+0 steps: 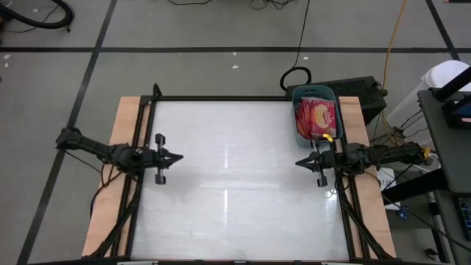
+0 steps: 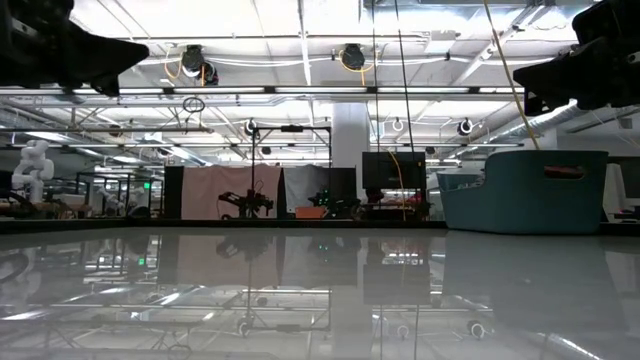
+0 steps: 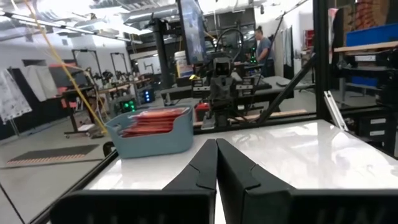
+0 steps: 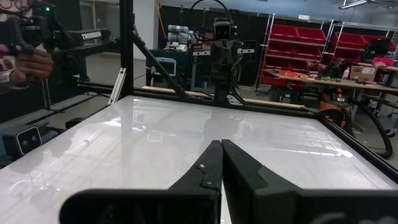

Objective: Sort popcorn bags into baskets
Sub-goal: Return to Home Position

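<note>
Popcorn bags point(image 1: 316, 118), stacked in the far-right basket point(image 1: 295, 118), looked light, flat, slick, so pinch an edge; left end effector point(image 1: 176, 157) and right end effector point(image 1: 300, 163) were closed, empty.

Left arm point(image 1: 96, 149) stretched level, left gripper point(image 1: 179, 156) pointing at opposite arm, fingers pressed together. Right arm point(image 1: 383, 154) mirrors pose, right gripper point(image 1: 298, 163) fingers likewise together. Grippers well apart.

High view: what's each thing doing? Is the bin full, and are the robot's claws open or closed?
blue bin: upright at the table's right edge, filled with packets.
popcorn bags: piled inside the bin.
left gripper: shut, empty, at the table's left side.
right gripper: shut, empty, just beside the bin.
</note>
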`<state>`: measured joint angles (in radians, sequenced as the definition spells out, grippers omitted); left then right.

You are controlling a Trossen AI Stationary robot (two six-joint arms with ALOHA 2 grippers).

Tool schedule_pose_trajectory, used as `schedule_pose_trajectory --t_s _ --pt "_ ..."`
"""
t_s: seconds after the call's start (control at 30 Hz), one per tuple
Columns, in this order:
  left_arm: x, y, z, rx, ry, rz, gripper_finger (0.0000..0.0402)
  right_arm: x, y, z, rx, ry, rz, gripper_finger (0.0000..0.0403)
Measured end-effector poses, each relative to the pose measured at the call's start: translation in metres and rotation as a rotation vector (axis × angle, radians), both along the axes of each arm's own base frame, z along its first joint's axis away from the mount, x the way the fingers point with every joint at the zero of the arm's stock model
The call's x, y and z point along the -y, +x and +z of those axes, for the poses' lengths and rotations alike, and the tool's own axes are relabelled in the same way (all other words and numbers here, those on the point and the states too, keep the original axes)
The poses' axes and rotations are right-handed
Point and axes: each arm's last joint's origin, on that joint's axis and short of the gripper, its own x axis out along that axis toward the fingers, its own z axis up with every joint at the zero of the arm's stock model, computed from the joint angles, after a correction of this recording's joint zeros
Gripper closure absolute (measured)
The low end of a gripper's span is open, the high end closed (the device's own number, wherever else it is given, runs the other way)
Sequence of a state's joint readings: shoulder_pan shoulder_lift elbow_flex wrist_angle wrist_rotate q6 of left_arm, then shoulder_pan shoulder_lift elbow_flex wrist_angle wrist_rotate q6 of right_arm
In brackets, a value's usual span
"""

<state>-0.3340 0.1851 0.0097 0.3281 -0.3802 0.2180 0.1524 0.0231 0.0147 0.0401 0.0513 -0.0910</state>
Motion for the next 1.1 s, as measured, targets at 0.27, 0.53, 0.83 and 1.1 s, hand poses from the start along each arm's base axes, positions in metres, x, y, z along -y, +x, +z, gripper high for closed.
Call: schedule_pose_trajectory --t_s 0.27,0.53,0.83,1.1 --pt "-0.008 -0.008 -0.004 -0.016 0.013 0.040 0.0393 0.000 0.000 0.000 0.000 0.000 0.000 0.0403" --pt "-0.015 -0.008 -0.007 -0.044 -0.009 0.025 0.0390 0.000 0.000 0.000 0.001 0.000 0.000 0.0403" --pt "-0.018 -0.007 -0.012 -0.097 -0.026 -0.031 0.0391 0.000 0.000 0.000 0.000 0.000 0.000 0.0403" --pt "-0.017 -0.006 -0.013 -0.107 0.026 -0.081 0.0393 0.000 0.000 0.000 0.001 0.000 0.000 0.0403"
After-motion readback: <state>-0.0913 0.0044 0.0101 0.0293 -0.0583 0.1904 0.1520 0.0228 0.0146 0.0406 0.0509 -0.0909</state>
